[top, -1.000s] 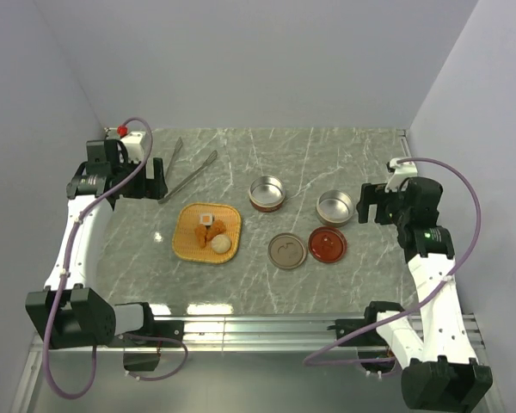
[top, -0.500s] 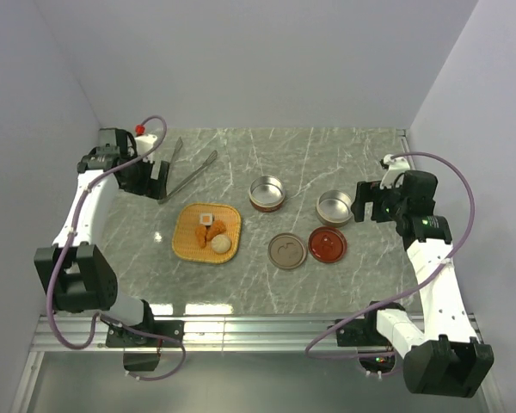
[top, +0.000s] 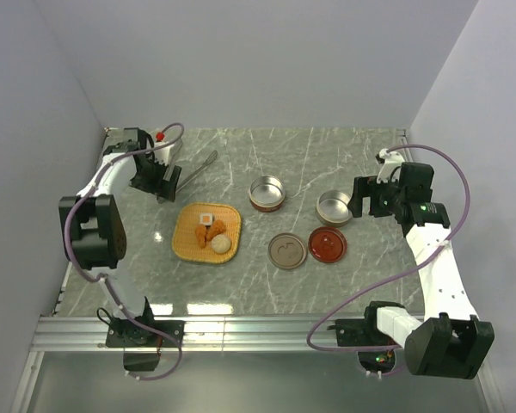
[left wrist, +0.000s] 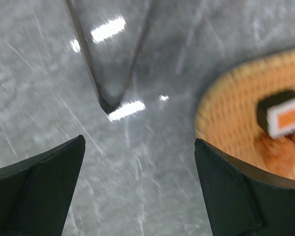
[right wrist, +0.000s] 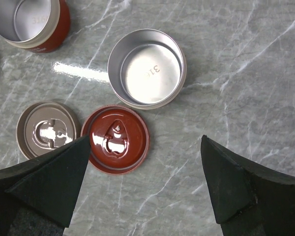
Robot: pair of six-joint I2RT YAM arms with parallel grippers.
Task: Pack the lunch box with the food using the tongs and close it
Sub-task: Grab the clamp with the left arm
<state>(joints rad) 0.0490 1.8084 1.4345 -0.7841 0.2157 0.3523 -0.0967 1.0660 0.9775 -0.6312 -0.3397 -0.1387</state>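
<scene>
The silver tongs (top: 198,169) lie at the back left of the table; in the left wrist view their joined end (left wrist: 108,104) points toward me. My left gripper (top: 164,182) (left wrist: 138,142) hovers open just short of that end, holding nothing. The food sits on a woven tray (top: 228,219) (left wrist: 226,108): a white square piece (top: 206,217) (left wrist: 283,113), orange nuggets (top: 209,231) (left wrist: 280,153) and a pale ball (top: 221,244). The lunch box is two open round tins, one red (top: 267,193) (right wrist: 56,34), one silver (top: 334,207) (right wrist: 147,69). My right gripper (top: 361,200) (right wrist: 145,142) stands open beside the silver tin.
Two loose lids lie in front of the tins: a silver one (top: 286,251) (right wrist: 46,130) and a red one (top: 327,244) (right wrist: 115,139). Walls close in the table on the left, back and right.
My left arm has moved toward the back right and its gripper has shifted right, to the tongs' joined end. The right gripper has edged left and back toward the silver tin.
</scene>
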